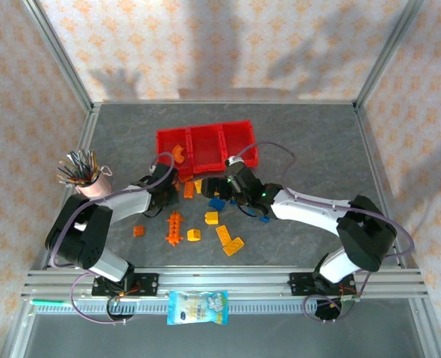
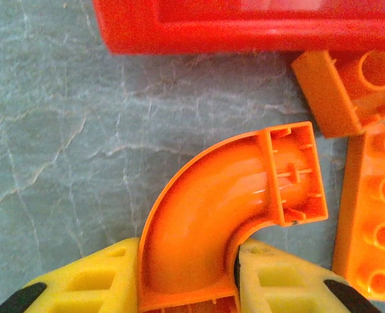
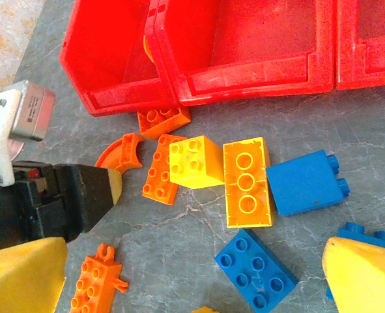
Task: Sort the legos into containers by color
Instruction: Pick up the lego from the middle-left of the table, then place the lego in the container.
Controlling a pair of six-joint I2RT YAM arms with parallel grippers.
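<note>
My left gripper (image 2: 187,287) is shut on a curved orange lego (image 2: 225,202) just in front of the red containers (image 2: 244,26), low over the table. From the right wrist view that curved piece (image 3: 120,151) sticks out of the left gripper's fingers (image 3: 81,195). My right gripper (image 3: 192,287) stands open above a cluster of legos: a yellow cube (image 3: 195,162), a yellow brick (image 3: 247,182) lying upside down, an orange brick (image 3: 161,168) and two blue bricks (image 3: 256,267). From above, the containers (image 1: 205,143) lie at mid-table, with another orange curved piece (image 1: 179,153) in the left one.
Loose legos lie near the front: a spiky orange piece (image 1: 174,227), yellow bricks (image 1: 232,242) and a small orange one (image 1: 139,231). A pink cup of pens (image 1: 86,175) stands at the left. A blue-and-white snack packet (image 1: 198,307) rests on the front rail.
</note>
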